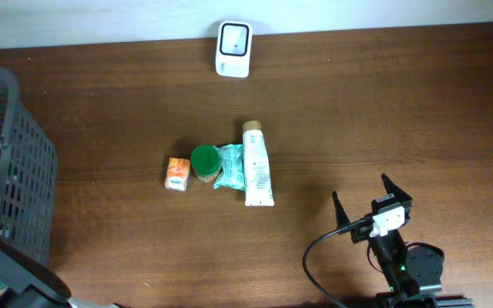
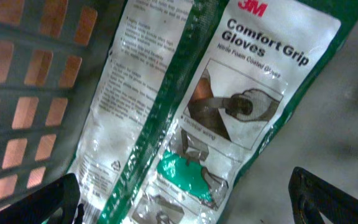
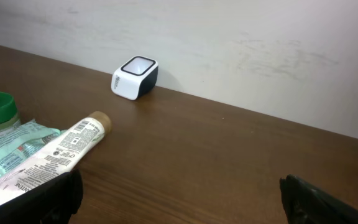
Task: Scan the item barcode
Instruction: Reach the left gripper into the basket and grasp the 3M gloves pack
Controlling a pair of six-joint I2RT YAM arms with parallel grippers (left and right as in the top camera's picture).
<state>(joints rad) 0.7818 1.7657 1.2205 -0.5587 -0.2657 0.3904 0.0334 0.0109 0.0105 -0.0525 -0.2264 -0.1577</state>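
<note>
Nothing is picked yet (left gripper (image 2: 182, 186) and right gripper (image 1: 359, 188) both gape empty), so I reckon I must still reach an item, which one I cannot tell, clamp it and present it to the scanner (image 1: 234, 38).

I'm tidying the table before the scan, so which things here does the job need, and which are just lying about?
Needed: barcode scanner; one item to scan, which one I cannot tell: white tube, teal packet, green-lidded jar, orange box, or gloves packet (with the grey basket that holds it).
Likely just lying about: the other four of those items, but I cannot name them until I know the one to scan; the grey basket counts as needed only if that is the gloves packet.
</note>
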